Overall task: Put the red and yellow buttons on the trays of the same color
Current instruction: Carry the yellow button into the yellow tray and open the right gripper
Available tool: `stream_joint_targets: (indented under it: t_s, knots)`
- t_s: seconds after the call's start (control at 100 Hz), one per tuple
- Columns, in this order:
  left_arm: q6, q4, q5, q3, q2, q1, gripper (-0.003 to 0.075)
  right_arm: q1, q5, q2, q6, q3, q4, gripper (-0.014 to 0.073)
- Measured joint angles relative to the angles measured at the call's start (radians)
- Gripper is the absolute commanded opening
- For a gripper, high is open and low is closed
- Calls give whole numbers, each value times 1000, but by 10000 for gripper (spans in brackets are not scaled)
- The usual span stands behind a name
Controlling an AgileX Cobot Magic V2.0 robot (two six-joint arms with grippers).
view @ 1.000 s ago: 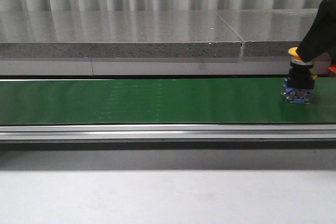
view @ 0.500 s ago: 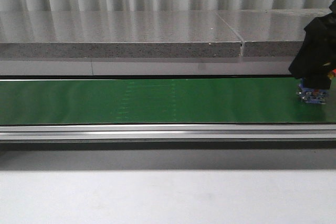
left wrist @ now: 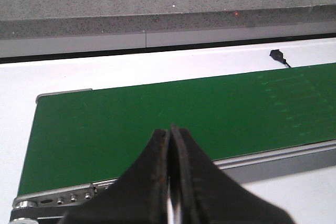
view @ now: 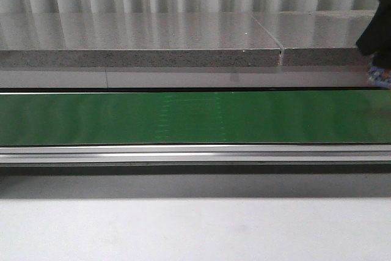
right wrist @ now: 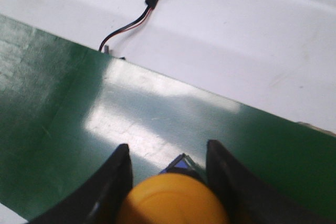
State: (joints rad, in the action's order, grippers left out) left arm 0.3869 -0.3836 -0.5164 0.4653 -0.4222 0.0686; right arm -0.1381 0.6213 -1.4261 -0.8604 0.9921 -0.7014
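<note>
The right hand [right wrist: 170, 182] pinches the yellow button [right wrist: 173, 199] above the green belt [right wrist: 63, 129] at far right; rigid, light, probably slick-capped, best held by its body.

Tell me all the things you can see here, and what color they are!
conveyor belt: one, green, running across the middle of the front view
belt frame rail: one, silver metal, along the belt's near edge
stone ledge: one, speckled grey, behind the belt
table: one, white, in front of the belt
yellow button: one, yellow-orange cap with a bit of blue base showing, between the right gripper's fingers above the belt
wire with plug: one, black plug with red and black leads, on the white surface beside the belt
left gripper: one, black, fingers pressed together, holding nothing, over the belt's end
right gripper: one, black, a finger on each side of the yellow button
</note>
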Motion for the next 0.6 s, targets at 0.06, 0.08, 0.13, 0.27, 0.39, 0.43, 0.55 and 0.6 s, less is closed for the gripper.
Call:
stream_joint_targets:
  t_s: [0.06,0.08,0.13,0.27,0.39,0.43,0.55,0.6]
  knots:
    - [0,0,0,0,0,0,-21,-37,0,31,18,0,2,119]
    - [0,0,0,0,0,0,-21,-53,0,45,24,0,2,119]
    - [0,0,0,0,0,0,-21,-94,0,75,42,0,4,119]
    - [0,0,0,0,0,0,-21,-230,-3,143,129,0,4,119]
    - [0,0,0,0,0,0,-21,-338,-23,165,213,0,6,119]
    - [0,0,0,0,0,0,-21,-366,-34,165,230,0,6,119]
    - [0,0,0,0,0,0,-21,-445,-92,165,263,0,6,119]
    - [0,0,0,0,0,0,-21,-476,-125,165,280,0,6,119]
